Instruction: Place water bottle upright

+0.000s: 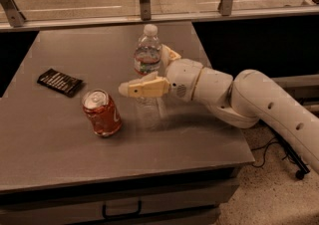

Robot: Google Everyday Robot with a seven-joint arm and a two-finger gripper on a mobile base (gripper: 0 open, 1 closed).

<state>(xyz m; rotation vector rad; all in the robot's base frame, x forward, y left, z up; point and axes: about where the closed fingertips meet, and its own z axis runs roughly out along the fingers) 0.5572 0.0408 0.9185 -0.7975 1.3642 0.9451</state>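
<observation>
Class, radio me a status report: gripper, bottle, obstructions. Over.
Gripper around water bottle. Water bottle upright, cap up. Red soda can close by, not touching; black packet farther off.

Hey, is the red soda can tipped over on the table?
No, the soda can stands on its base, left of the water bottle that the hand reaches around.
</observation>
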